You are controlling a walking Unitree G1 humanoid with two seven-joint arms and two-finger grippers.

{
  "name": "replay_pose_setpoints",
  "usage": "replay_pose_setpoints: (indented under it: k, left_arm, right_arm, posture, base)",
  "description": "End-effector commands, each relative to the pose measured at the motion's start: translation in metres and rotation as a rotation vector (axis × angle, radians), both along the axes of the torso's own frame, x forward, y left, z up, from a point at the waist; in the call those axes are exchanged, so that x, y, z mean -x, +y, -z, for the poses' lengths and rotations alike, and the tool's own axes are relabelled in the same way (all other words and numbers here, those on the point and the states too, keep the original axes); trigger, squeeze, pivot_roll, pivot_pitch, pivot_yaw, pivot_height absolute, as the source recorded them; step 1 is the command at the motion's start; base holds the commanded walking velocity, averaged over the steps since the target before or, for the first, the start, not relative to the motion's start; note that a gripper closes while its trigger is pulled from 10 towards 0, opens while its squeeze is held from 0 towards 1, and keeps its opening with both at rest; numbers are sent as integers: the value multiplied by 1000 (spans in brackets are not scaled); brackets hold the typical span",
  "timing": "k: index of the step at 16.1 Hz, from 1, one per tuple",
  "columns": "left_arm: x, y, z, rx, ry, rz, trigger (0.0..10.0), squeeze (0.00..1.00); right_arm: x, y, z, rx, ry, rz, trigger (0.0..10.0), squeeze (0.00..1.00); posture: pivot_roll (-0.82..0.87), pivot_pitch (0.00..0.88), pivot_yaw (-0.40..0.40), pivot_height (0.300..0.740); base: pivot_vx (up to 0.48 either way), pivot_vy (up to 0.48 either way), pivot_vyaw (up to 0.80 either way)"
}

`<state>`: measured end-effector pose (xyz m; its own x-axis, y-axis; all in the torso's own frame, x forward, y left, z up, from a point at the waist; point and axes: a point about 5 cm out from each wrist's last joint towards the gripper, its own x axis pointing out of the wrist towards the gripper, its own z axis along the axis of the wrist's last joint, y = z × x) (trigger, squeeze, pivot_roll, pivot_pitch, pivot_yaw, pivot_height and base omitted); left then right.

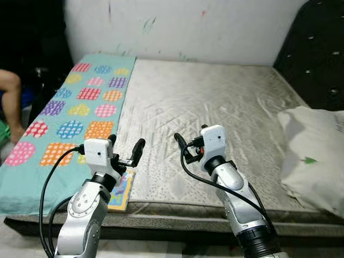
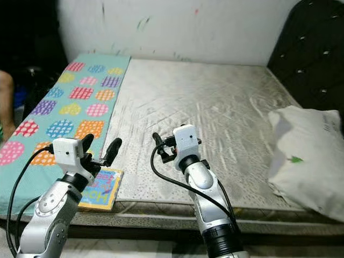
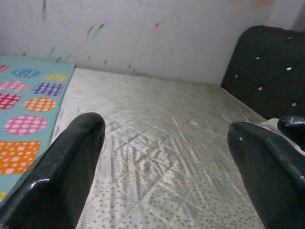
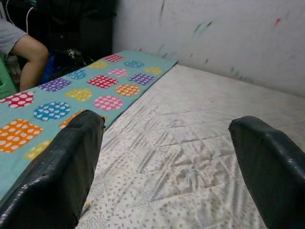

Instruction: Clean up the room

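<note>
Here, a bare grey quilted mattress (image 1: 215, 107) lies against a white wall (image 1: 188, 27) marked with small streaks of colour. A teal blanket (image 1: 80, 107) with bright polka-dot patches covers the mattress's left strip. A dark padded headboard (image 1: 317, 54) stands at the right, and a white pillow (image 1: 314, 156) lies on the mattress just below it, near the right edge.

Both silver arms reach forward over the near edge of the mattress. The left gripper (image 1: 125, 148) hovers over the seam where the blanket meets the bare mattress, its two black fingers (image 3: 57, 176) spread wide and holding nothing. Just below it, a thin colourful book (image 2: 99, 188) lies flat at the near edge of the mattress, beside the blanket. The right gripper (image 1: 185, 148) hovers over the bare mattress near the middle of the front edge, its fingers (image 4: 62, 167) also spread wide with nothing between them. The two grippers are near each other but apart.

At the far left, beyond the blanket, a person's bent leg (image 1: 11, 97) shows against a dark background.
</note>
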<state>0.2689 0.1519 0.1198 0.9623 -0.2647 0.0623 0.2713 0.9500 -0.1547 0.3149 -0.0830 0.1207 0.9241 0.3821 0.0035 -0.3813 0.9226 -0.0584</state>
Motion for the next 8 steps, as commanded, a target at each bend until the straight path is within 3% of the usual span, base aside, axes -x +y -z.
replay_pose_setpoints:
  k: [1, 8]
  left_arm:
    - [1, 0, -1, -3, -8, -3, 10000, 0]
    - [2, 0, 0, 1, 3, -16, 10000, 0]
  right_arm:
    - [-3, -1, -1, -6, 3, 7, 10000, 0]
    - [-2, -3, 1, -4, 6, 22, 10000, 0]
  posture:
    - [-108, 0, -51, 740]
    - [-108, 0, -47, 740]
  base:
    - [360, 0, 0]
    - [344, 0, 0]
